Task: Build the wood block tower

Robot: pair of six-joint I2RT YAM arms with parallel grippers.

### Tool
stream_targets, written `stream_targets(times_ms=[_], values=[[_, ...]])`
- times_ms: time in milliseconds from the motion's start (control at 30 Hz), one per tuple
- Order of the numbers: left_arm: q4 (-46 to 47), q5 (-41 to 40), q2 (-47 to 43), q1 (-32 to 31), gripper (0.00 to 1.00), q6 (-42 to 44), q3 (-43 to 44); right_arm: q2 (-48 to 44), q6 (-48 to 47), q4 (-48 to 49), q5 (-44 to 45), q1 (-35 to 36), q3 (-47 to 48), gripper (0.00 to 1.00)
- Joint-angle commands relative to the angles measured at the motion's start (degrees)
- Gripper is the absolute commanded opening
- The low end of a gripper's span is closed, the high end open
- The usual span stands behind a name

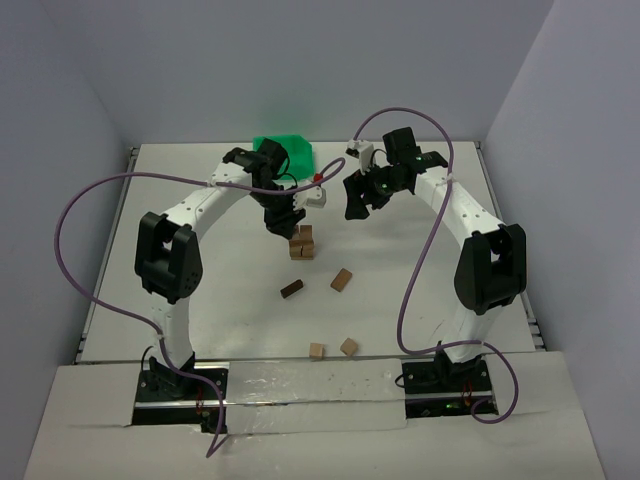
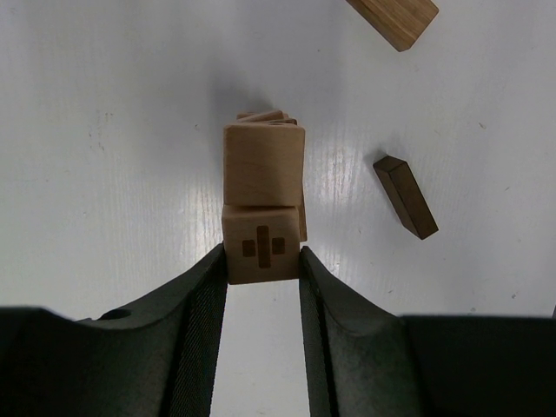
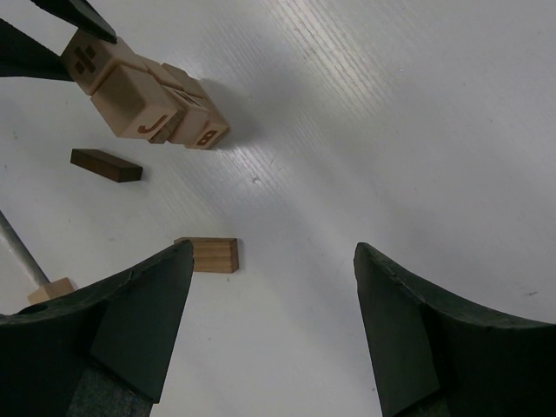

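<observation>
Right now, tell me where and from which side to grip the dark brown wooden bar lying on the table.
Take the dark brown wooden bar at mid-length, across its narrow width, coming straight down from above. It lies flat with bare white table along both long sides, which should leave room to straddle it.

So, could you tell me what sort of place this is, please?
Probably a robotics lab cell: a left arm and right arm bolted to a white table, plain walls around it, loose wooden blocks.
</observation>
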Motion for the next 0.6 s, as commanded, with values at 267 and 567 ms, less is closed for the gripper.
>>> stream_targets(times_ms=[267,567], values=[[-1.5,1.0,-1.7,-0.5,0.68,-0.1,2.7,-2.0,0.1,0.4,-0.8,0.6,1.5,0.82],[-2.5,2.0,-10.3,1.6,0.78,-2.1,4.9,-5.1,-0.4,-0.3,1.6,0.7,2.0,0.82]])
